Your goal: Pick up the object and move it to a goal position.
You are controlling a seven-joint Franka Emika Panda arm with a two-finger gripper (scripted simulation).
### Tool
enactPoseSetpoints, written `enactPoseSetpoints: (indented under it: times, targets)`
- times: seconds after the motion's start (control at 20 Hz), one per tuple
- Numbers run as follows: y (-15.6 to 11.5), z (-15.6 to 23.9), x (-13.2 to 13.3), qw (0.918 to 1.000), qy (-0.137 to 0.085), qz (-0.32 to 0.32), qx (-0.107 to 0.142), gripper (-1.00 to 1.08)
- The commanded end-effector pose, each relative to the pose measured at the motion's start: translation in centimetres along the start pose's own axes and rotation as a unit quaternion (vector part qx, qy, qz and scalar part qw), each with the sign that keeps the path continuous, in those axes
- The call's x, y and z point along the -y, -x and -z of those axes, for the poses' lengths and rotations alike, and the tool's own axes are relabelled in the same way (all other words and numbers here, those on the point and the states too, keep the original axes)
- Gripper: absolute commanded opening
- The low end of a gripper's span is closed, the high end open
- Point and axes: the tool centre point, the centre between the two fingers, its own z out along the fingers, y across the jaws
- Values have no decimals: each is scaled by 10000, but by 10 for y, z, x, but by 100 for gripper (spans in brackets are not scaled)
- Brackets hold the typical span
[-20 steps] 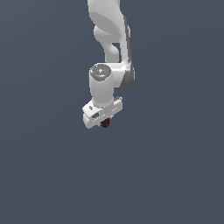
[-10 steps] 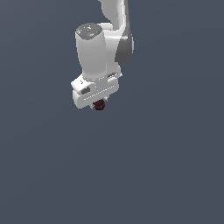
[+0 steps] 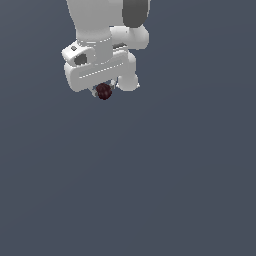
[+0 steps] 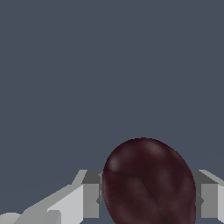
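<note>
The object, a small dark maroon ball (image 3: 103, 91), hangs just under the white hand of the arm in the upper part of the exterior view, towards that view's left. My gripper (image 3: 103, 92) is shut on it, and the hand hides most of the fingers there. In the wrist view the ball (image 4: 148, 183) looms large and mottled, squeezed between the two grey fingers (image 4: 91, 197), one on each side. Nothing touches the ball from below.
A plain dark blue-grey surface (image 3: 150, 190) fills the rest of both views. The white arm (image 3: 107, 20) runs out of the exterior view past its upper edge.
The hand with the ball has climbed and shifted towards the exterior view's left, and it looks bigger. The grip on the ball has stayed the same.
</note>
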Motion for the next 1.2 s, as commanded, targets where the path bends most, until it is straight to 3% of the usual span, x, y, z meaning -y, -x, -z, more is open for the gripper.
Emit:
enactPoseSetpoints:
  times: [0.0,0.55,1.15]
  targets:
    - [9,27,-1,10000,-2,1,-1,-100]
    - [37,115,-6,10000,0,-2,2,-100]
    - [44,140,-10,10000,5,-4,7,-100]
